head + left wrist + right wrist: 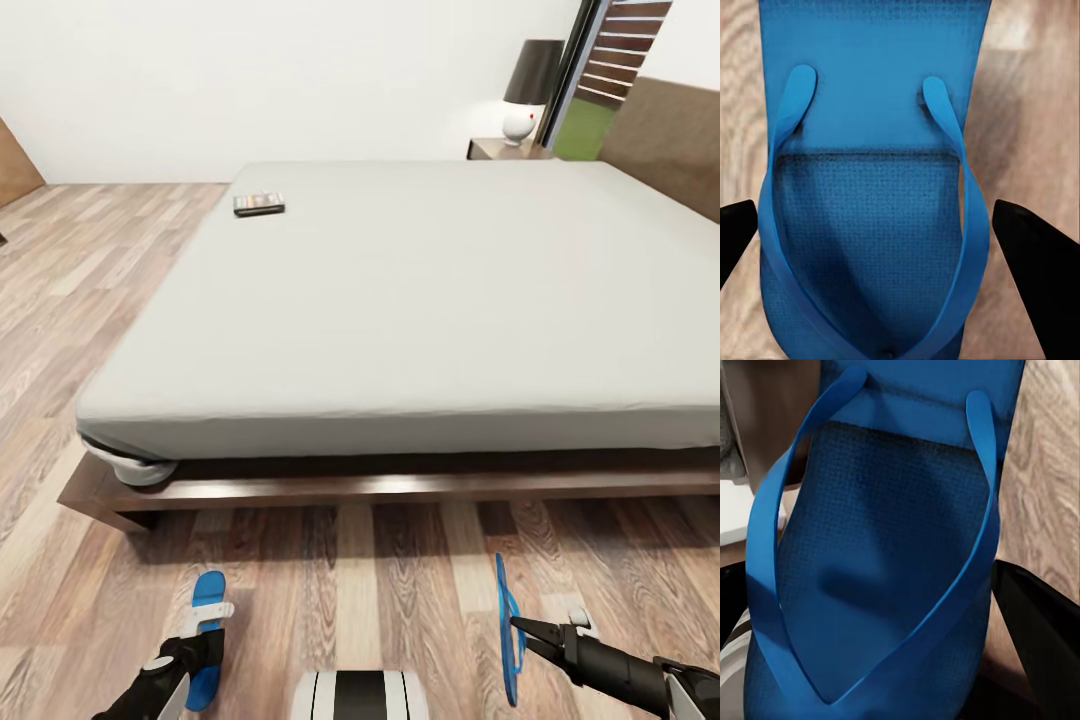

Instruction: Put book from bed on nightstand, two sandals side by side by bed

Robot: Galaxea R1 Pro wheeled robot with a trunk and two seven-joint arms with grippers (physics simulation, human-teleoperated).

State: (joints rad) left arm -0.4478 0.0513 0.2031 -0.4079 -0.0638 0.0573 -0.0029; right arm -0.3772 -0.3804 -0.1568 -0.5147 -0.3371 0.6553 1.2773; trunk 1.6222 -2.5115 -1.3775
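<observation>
Wood-plank flooring (400, 570) lay in front of the near edge of the bed (420, 300). The left gripper (195, 640) was closed on the left sandal (207, 640), its black fingers (1031, 262) either side of the sole, holding it above the floor. The right gripper (520, 628) appeared clenched on the right sandal (507, 630), held on edge above the floor, well apart from its mate. Both sandals looked light, thin and flexible; a pinch across the sole edge or the strap (765, 525) would suit. The book (259, 204) lay on the mattress's far left corner; the nightstand (508, 149) stood beyond, bearing a lamp (528, 90).
</observation>
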